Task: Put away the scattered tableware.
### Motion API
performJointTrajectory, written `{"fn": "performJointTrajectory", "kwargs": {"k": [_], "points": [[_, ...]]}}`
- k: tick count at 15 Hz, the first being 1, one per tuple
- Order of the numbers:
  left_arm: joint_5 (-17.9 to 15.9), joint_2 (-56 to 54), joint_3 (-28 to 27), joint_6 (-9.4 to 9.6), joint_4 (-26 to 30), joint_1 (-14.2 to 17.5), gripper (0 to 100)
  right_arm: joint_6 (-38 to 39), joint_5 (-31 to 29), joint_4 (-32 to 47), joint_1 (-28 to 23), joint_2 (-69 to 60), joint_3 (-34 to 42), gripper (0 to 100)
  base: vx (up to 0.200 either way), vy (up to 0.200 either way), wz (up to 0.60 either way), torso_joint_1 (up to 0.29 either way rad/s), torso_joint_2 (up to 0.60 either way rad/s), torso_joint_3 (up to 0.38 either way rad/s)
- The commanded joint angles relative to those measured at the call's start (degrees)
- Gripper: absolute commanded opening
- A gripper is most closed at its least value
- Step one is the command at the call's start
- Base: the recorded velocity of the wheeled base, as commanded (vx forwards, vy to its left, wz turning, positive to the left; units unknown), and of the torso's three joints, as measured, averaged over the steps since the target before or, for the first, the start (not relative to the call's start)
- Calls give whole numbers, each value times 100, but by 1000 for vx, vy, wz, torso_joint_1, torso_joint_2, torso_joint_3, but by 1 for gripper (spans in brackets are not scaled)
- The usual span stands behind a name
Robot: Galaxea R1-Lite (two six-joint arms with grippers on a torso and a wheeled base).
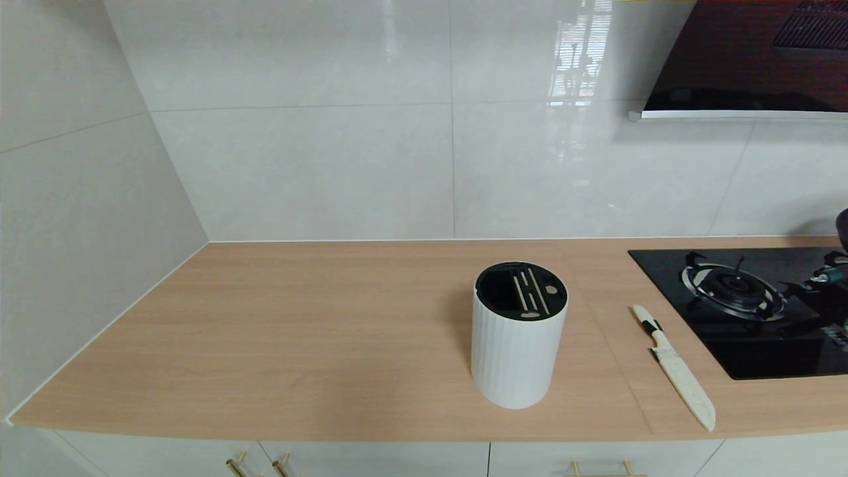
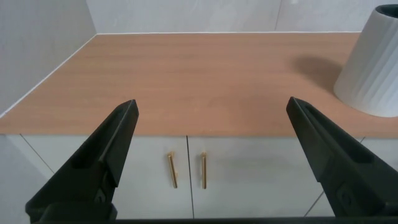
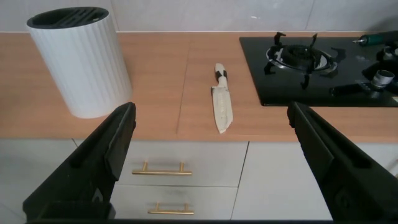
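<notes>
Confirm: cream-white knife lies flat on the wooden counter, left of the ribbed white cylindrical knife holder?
Not left. The cream-white knife lies flat on the wooden counter, right of the ribbed white cylindrical knife holder, as the head view shows.

Wooden counter point(image 1: 318, 331) abuts tiled wall point(image 1: 331, 165). Black gas hob point(image 1: 748, 338) inset right, range hood point(image 1: 742, 59) above. Cabinet doors point(image 2: 249, 174) with gold handles point(image 2: 172, 169) below.

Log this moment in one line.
cream kitchen knife flat on wooden counter | white ribbed cylindrical holder upright, apart | left gripper open | right gripper open
</notes>
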Motion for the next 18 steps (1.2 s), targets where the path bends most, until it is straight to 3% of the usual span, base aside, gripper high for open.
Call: {"fn": "performJointTrajectory", "kwargs": {"k": [1,3,16,17,18], "points": [[4,0,0,0,-2,2,100,-1,0,-2,2,7,0,100,0,0,-600,2,2,2],[4,0,0,0,-2,2,100,-1,0,-2,2,7,0,100,0,0,-600,-2,-2,2],[4,0,0,0,-2,2,100,-98,18,-2,2,7,0,100,0,0,0,0,0,0],[4,0,0,0,-2,2,100,-142,53,-37,2,60,-97,100,0,0,0,0,0,0],[4,0,0,0,-2,2,100,-63,114,-37,11,438,-756,100,0,0,0,0,0,0]]}}
